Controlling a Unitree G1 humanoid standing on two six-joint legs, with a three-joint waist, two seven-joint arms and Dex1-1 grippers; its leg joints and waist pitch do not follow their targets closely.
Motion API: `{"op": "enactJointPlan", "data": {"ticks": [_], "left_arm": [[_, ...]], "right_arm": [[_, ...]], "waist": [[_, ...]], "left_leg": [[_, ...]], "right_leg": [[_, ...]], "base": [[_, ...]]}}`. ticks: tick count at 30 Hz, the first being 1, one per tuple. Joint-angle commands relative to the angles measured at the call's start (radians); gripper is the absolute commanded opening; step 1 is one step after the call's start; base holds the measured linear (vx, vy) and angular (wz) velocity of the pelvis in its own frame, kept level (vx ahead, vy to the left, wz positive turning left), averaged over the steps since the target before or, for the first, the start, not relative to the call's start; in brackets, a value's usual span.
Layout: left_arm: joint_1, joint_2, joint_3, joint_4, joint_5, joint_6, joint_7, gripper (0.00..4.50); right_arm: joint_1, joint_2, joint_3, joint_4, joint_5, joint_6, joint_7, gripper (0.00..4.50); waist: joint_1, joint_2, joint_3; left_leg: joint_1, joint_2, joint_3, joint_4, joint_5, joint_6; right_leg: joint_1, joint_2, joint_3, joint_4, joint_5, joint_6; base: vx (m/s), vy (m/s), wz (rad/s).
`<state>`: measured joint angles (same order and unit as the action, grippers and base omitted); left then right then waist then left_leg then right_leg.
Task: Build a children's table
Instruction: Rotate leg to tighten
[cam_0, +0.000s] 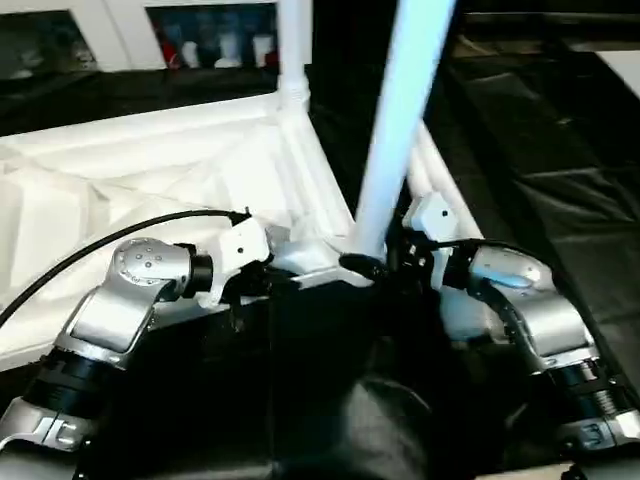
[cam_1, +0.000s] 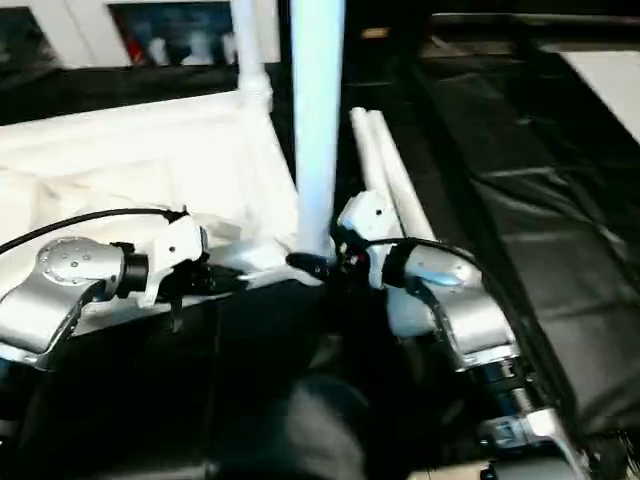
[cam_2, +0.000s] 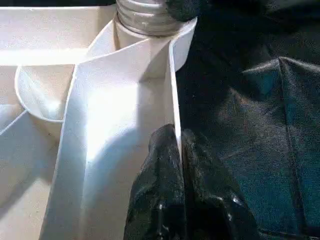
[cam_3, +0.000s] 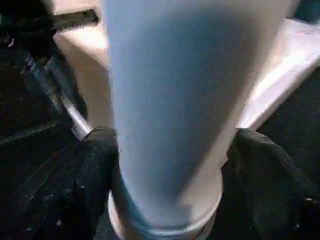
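Observation:
The white tabletop (cam_0: 150, 170) lies upside down on black cloth, ribs facing up. One white leg (cam_0: 295, 50) stands in the far corner socket. A second leg (cam_0: 395, 130) stands upright in the near corner socket (cam_2: 182, 45), its ridged end (cam_2: 147, 12) seated there. My left gripper (cam_2: 177, 145) is shut on the tabletop's thin rim wall just beside that corner. My right gripper (cam_0: 385, 262) is at the base of the near leg (cam_3: 165, 100), its black fingers (cam_3: 97, 165) standing open on either side of it.
Two loose white legs (cam_1: 385, 165) lie side by side on the black cloth (cam_0: 560, 200) to the right of the tabletop. A white cabinet (cam_0: 215, 40) with coloured items stands at the back. A black cable (cam_0: 80, 260) arcs over my left forearm.

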<state>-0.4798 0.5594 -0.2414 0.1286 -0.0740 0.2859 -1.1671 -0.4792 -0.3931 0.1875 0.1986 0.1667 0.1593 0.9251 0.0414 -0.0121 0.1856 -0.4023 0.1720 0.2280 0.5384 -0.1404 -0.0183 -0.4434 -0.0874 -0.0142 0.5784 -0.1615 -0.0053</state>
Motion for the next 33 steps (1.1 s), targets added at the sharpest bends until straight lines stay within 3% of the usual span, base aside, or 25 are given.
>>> {"op": "enactJointPlan", "data": {"ticks": [1,2,3,4,6,10,11,17,29,32,33], "left_arm": [[0.021,0.004,-0.059,0.027,0.008,-0.003,-0.042,0.0],[0.019,0.006,-0.06,0.031,0.008,-0.01,-0.042,0.0],[0.018,0.01,-0.059,0.034,0.004,-0.018,-0.047,0.0],[0.018,0.01,-0.059,0.034,0.004,-0.018,-0.047,0.0],[0.018,0.011,-0.057,0.035,0.001,-0.021,-0.054,0.0],[0.018,0.01,-0.054,0.033,0.001,-0.02,-0.056,0.0],[0.017,0.01,-0.054,0.033,0.001,-0.019,-0.057,0.0],[0.013,0.011,-0.057,0.043,0.0,-0.026,-0.059,0.0],[0.016,0.01,-0.053,0.054,0.004,-0.026,-0.052,0.0],[0.003,-0.01,-0.049,0.079,0.033,-0.005,0.012,0.0],[-0.002,-0.016,-0.049,0.09,0.045,-0.003,0.035,0.0]], "right_arm": [[0.011,-0.007,0.015,-0.012,0.0,-0.009,0.02,3.69],[0.01,-0.009,0.019,-0.009,-0.003,-0.012,0.029,3.69],[0.007,-0.01,0.025,0.003,-0.012,-0.025,0.042,3.69],[0.007,-0.01,0.025,0.003,-0.012,-0.025,0.042,3.69],[0.002,-0.008,0.025,0.011,-0.015,-0.033,0.052,3.69],[-0.012,0.007,0.02,0.026,-0.012,-0.037,0.045,3.69],[-0.014,0.007,0.021,0.03,-0.009,-0.041,0.047,3.44],[-0.014,0.003,0.036,0.048,-0.015,-0.059,0.063,2.96],[-0.006,0.025,0.027,0.092,-0.02,-0.058,0.037,2.67],[-0.008,0.079,-0.012,0.136,-0.019,-0.023,-0.075,2.67],[-0.008,0.096,-0.025,0.148,-0.018,-0.011,-0.113,2.67]], "waist": [[-0.005,-0.001,-0.078],[-0.005,-0.001,-0.077],[-0.006,0.001,-0.073],[-0.006,0.001,-0.073],[-0.009,0.002,-0.069],[-0.01,0.002,-0.071],[-0.01,0.002,-0.071],[-0.009,-0.001,-0.076],[-0.01,-0.002,-0.079],[-0.012,-0.001,-0.076],[-0.012,0.0,-0.073]], "left_leg": [[0.035,0.051,-0.02,-0.036,-0.091,0.139],[0.035,0.052,-0.022,-0.038,-0.108,0.131],[0.039,0.055,-0.024,-0.043,-0.167,0.102],[0.039,0.055,-0.024,-0.043,-0.167,0.102],[0.044,0.058,-0.027,-0.049,-0.226,0.063],[0.043,0.057,-0.028,-0.05,-0.229,0.05],[0.042,0.056,-0.028,-0.049,-0.225,0.05],[0.039,0.054,-0.026,-0.042,-0.162,0.084],[0.038,0.054,-0.026,-0.039,-0.157,0.092],[0.039,0.054,-0.026,-0.041,-0.182,0.08],[0.039,0.054,-0.028,-0.044,-0.221,0.059]], "right_leg": [[0.055,-0.042,0.033,-0.029,0.061,-0.291],[0.056,-0.043,0.032,-0.032,0.022,-0.286],[0.05,-0.045,0.032,-0.043,-0.095,-0.268],[0.05,-0.045,0.032,-0.043,-0.095,-0.268],[0.045,-0.046,0.034,-0.054,-0.205,-0.244],[0.044,-0.046,0.035,-0.052,-0.201,-0.24],[0.045,-0.046,0.035,-0.052,-0.195,-0.24],[0.051,-0.044,0.034,-0.041,-0.099,-0.261],[0.053,-0.045,0.033,-0.04,-0.115,-0.266],[0.048,-0.045,0.034,-0.046,-0.161,-0.263],[0.045,-0.047,0.034,-0.052,-0.226,-0.253]], "base": [[0.0,0.0,0.0],[0.0,0.0,0.0],[-0.053,0.001,0.0],[-0.053,0.001,0.0],[-0.026,0.003,0.01],[0.0,0.0,0.0],[0.0,0.0,0.0],[0.0,0.0,0.0],[0.0,0.0,0.0],[0.0,0.0,0.0],[0.0,0.0,0.0]]}}
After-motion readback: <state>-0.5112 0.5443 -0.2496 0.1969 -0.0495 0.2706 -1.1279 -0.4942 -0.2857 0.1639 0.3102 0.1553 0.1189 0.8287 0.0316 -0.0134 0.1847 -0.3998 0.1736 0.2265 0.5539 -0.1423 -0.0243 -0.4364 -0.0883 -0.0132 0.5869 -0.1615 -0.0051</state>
